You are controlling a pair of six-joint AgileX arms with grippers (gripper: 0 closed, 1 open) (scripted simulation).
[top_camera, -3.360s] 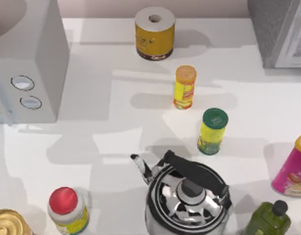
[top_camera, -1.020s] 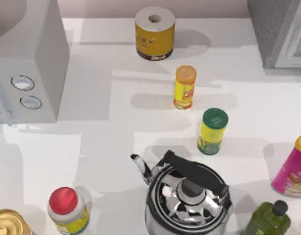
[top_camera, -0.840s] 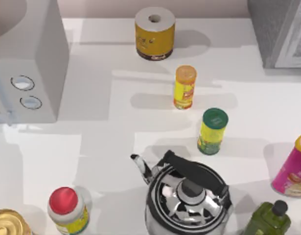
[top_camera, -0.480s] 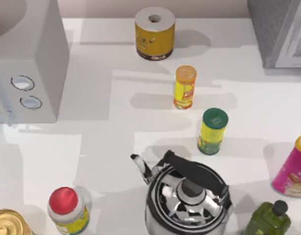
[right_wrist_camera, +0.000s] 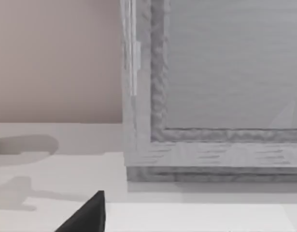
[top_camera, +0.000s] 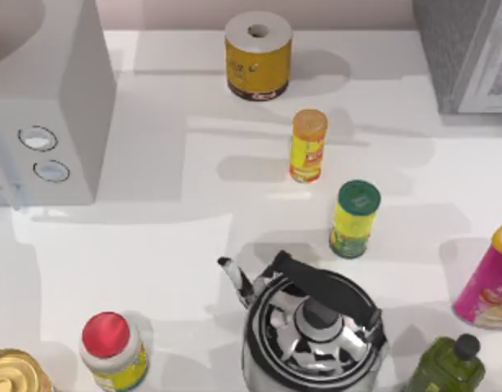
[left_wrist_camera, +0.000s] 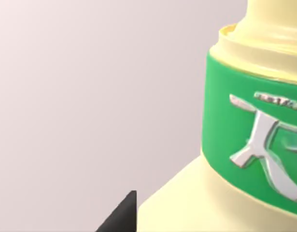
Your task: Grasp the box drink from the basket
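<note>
The box drink and the basket are out of the top view. In the left wrist view, a pale yellow container [left_wrist_camera: 187, 203] with a green band [left_wrist_camera: 235, 121] and a silvery mark sits right up against the camera. I cannot tell whether it is the box drink. A dark part of my left gripper [left_wrist_camera: 121, 218] shows just beside it. A dark part of my right gripper [right_wrist_camera: 88, 215] hangs over the white table, facing a grey framed cabinet [right_wrist_camera: 211, 96].
On the table stand a white appliance [top_camera: 46, 106], a grey cabinet [top_camera: 467, 49], a yellow roll can [top_camera: 258, 55], an orange-lidded canister [top_camera: 308, 145], a green-lidded canister [top_camera: 354, 219], a steel kettle [top_camera: 312, 331], a red-lidded jar [top_camera: 112, 349], a pink canister [top_camera: 489, 282] and a green bottle [top_camera: 446, 367].
Shadows on the table have shifted across the middle and right. None of the objects has moved.
</note>
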